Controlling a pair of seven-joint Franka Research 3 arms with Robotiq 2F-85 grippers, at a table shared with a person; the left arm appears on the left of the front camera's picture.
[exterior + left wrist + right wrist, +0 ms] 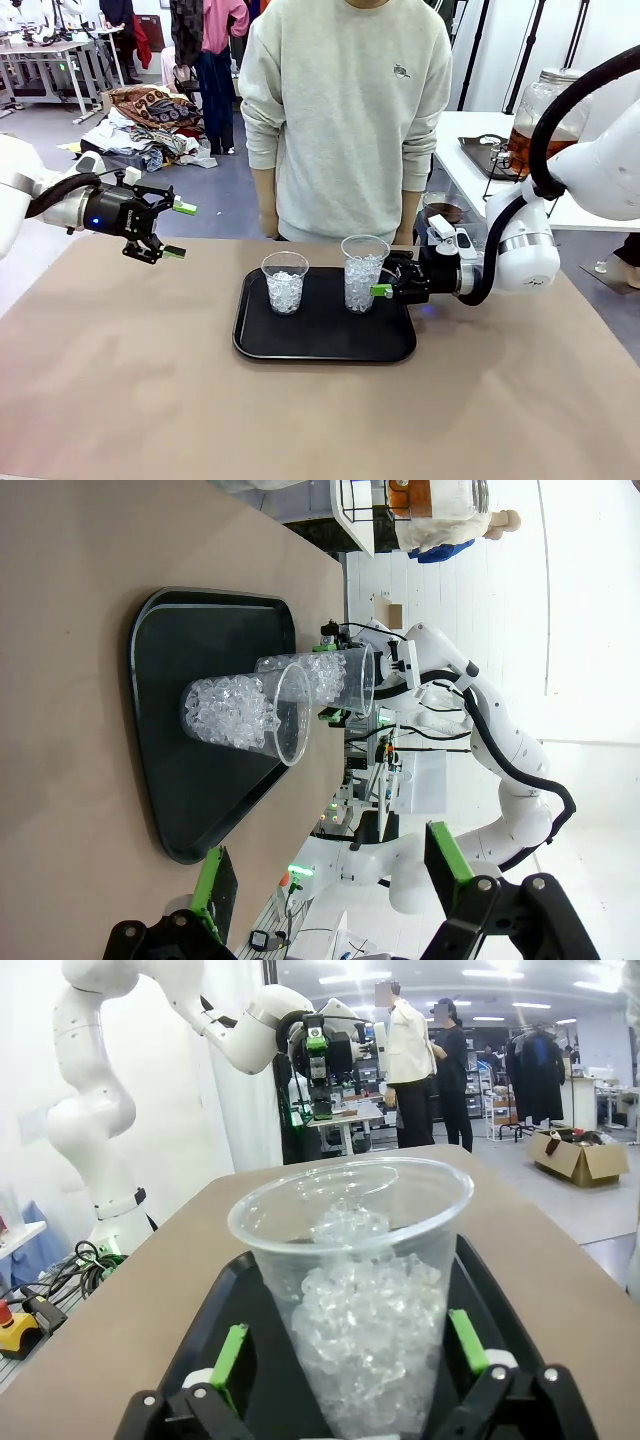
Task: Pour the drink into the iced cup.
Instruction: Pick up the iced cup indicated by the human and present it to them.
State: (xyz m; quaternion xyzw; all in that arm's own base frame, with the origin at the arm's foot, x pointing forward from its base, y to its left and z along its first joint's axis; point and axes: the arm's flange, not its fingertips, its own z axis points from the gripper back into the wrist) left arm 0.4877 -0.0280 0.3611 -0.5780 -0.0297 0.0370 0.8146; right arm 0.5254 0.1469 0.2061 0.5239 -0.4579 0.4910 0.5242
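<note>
Front view: the drink (528,148) is clear amber liquid in a round glass jar (548,100) on a white table (470,135), well behind and right of the tray (300,340). The left gripper (178,230) is spread wide, left of the tray. Right wrist view adds both pads of the right gripper (348,1345) set wide, flanking the taller iced cup (365,1280) on the tray. The sweatshirt emblem (400,71) is too small to read.

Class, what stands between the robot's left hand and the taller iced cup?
In the front view, the shorter cup of ice, standing on the black tray.
</note>
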